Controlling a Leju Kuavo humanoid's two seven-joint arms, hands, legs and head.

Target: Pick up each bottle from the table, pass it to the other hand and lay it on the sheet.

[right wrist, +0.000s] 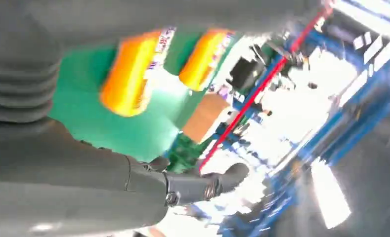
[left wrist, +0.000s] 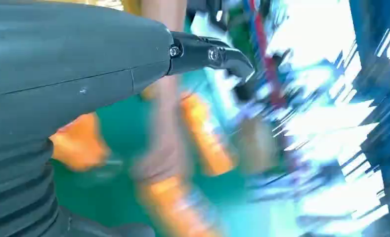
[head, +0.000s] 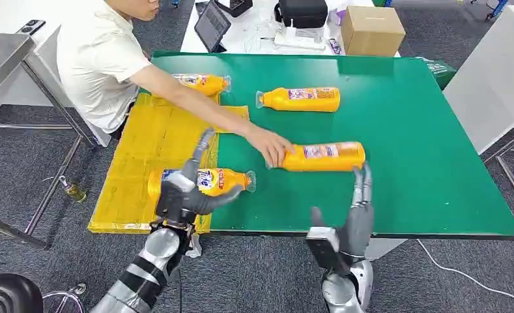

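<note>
**Mara:** Left hand (head: 184, 195) first: is it gripping that orange bottle (head: 202, 182) or only resting over it?

**Jon:** Not gripping; whether it rests there is hard to call. In the head view it lies over the labelled middle of the bottle, one finger sticking up and the rest curved toward the body, but the hand is open, and I cannot tell whether it touches the bottle. The bottle lies on its side at the near edge, half on the yellow sheet (head: 143, 147), cap end out over the green table (head: 423, 130). My guess is it has already been laid down, since that is where the task wants it.

**Mara:** And the right hand (head: 353, 218)?

**Jon:** Empty, fingers straight up and apart, standing at the table's near edge just below another bottle (head: 326, 156).

**Mara:** Why hasn't it closed in?

**Jon:** A person's hand (head: 271, 147) is on that bottle's neck, probably positioning it.

**Mara:** Others?

**Jon:** One farther back on the bare table (head: 299, 99), and one at the sheet's far end (head: 202, 83), behind the person's arm.
</note>
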